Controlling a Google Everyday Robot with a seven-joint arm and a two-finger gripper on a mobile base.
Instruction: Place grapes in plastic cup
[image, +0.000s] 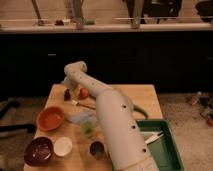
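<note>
My white arm reaches from the lower right across the wooden table (142, 97) to its far left part. The gripper (67, 90) hangs down from the wrist there, right over a small dark lump (66, 95) that looks like the grapes. I cannot tell whether it touches them. The orange-red tomato (84, 93) lies just right of it. The plastic cup (88, 129), pale yellow-green, stands upright nearer the front, beside my arm's left edge and well apart from the gripper.
An orange bowl (50, 118), a dark bowl (38, 150) and a small white bowl (63, 146) stand at the front left. A metal cup (96, 149) is by the plastic cup. A utensil (82, 104) and a pale cloth (80, 117) lie mid-table. A green tray (167, 147) sits at the right.
</note>
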